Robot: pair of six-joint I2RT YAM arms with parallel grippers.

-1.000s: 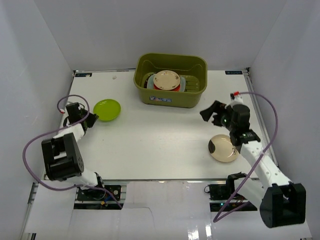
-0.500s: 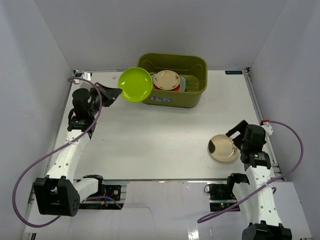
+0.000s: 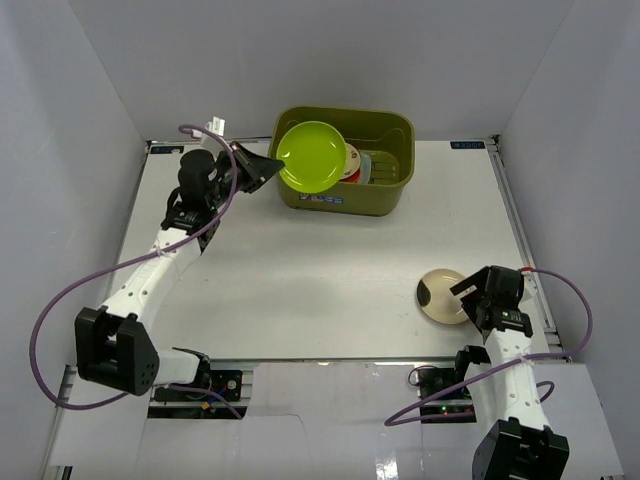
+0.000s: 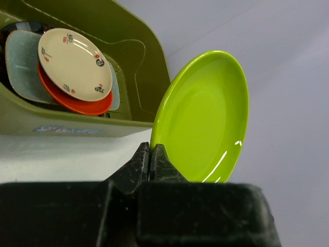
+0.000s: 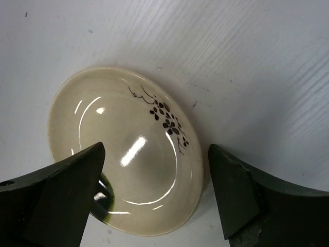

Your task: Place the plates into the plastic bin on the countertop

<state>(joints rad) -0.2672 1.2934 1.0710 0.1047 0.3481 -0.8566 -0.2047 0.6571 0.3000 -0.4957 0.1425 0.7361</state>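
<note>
Clenching lime plate (image 3: 312,156) near bin (image 3: 385,196), left hand (image 4: 150,155); right hand (image 5: 157,164) released, straddling beige plate (image 5: 123,128)

i see plain white panel walls (image 3: 70,120) closing in the left, far and right sides. a small dark strip label (image 3: 166,150) sits at the far left corner, a small blue strip label (image 3: 467,144) at the far right. along the near side i make out a left dark circuit board (image 3: 208,386) and a right dark circuit board (image 3: 438,385), above a glossy white sheet (image 3: 330,430).

plain white walls (image 3: 300,60) stand on three sides, softly lit.
</note>
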